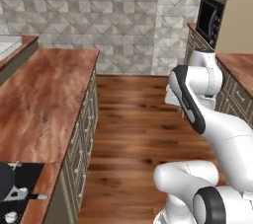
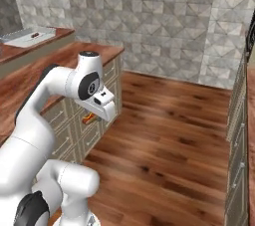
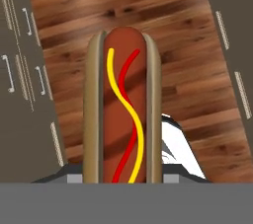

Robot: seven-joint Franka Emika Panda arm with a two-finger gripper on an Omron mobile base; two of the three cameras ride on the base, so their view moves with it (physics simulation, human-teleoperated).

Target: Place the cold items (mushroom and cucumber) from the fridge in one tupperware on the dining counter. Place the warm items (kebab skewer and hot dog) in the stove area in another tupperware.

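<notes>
- One hot dog (image 3: pixel 123 109), orange-red sausage in a tan bun with yellow and red wavy stripes, runs from 6 to 12 o'clock in the hand view
- One end effector (image 2: pixel 94 115), closed partway on the hot dog and carrying it above the wood floor (image 2: pixel 169 135); in the right base view the hot dog shows as an orange speck at 9 o'clock
- One white tupperware (image 2: pixel 30 36) sits on the far surface (image 2: pixel 60 33) at 10 o'clock, with a small dark item inside, too small to tell
</notes>
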